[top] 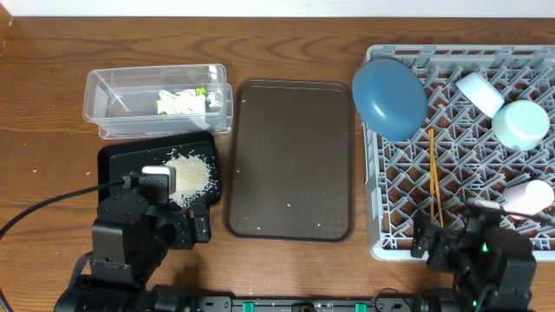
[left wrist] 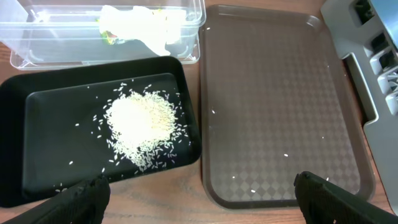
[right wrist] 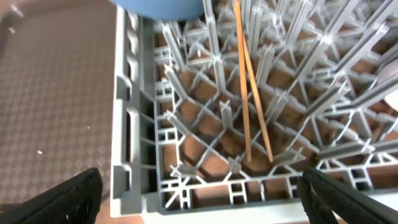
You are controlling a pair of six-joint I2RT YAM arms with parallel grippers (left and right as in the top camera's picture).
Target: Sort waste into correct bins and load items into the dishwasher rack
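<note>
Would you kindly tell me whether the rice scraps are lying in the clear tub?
No, the rice scraps lie heaped in the black tray, beside the clear tub.

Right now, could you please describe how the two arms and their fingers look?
Both arms are black and blocky. The left arm carries a white box and trails a black cable; the right arm shows a green light. Fingers are matte black.

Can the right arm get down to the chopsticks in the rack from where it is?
Probably yes: the right gripper hangs open over the chopsticks, nothing lies on them, though pegs of the dishwasher rack crowd them.
</note>
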